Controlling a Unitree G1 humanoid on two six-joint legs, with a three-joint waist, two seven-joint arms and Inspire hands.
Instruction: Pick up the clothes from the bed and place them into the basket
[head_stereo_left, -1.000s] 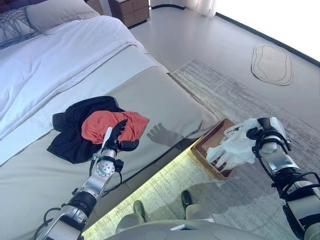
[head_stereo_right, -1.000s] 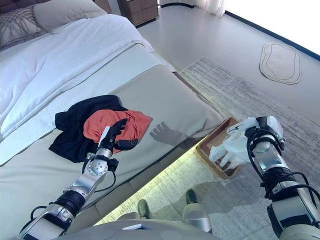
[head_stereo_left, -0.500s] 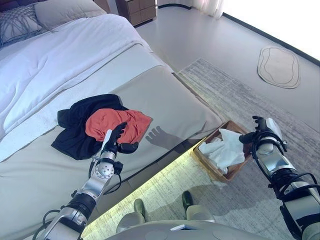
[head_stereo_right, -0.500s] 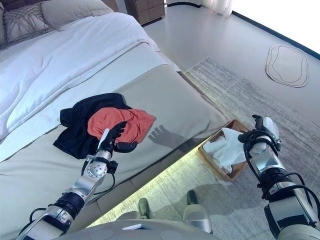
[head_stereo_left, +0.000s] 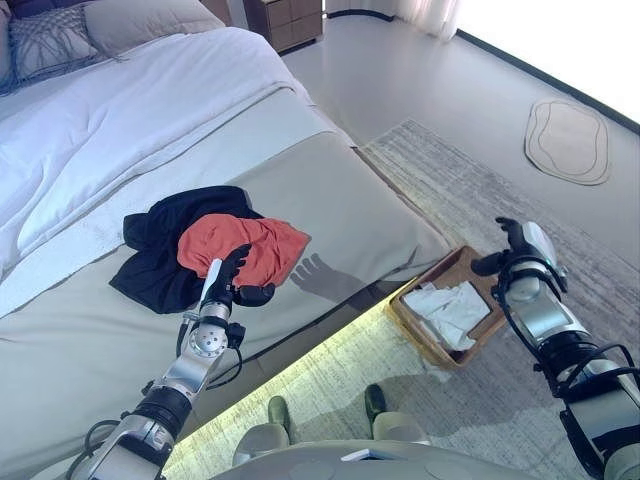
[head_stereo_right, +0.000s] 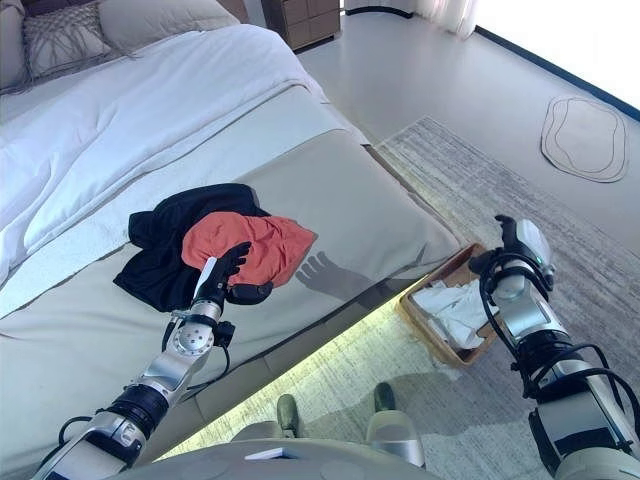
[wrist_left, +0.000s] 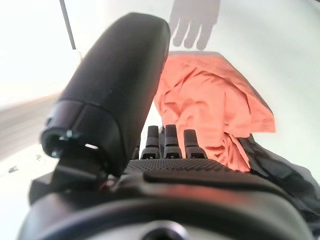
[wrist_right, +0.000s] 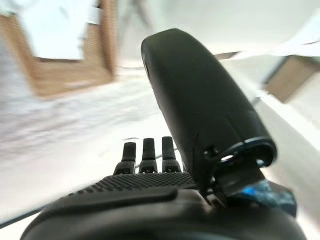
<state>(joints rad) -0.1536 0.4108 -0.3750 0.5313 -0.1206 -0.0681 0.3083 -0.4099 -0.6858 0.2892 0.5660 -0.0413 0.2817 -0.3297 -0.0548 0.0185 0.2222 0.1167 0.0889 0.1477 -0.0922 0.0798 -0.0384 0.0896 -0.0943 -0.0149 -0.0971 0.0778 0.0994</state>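
My right robot hand (head_stereo_left: 515, 248) has just let go, fingers open and empty; the white garment (head_stereo_left: 446, 308) now lies in the basket (head_stereo_left: 428, 343). My left robot hand (head_stereo_left: 232, 281), open, rests at the orange garment (head_stereo_left: 240, 243) and black garment (head_stereo_left: 160, 255) on the bed (head_stereo_left: 330, 190).

A grey striped rug (head_stereo_left: 470, 190) covers the floor at 3 o'clock; a small oval mat (head_stereo_left: 567, 141) lies at 2, a wooden nightstand (head_stereo_left: 285, 17) at 12.
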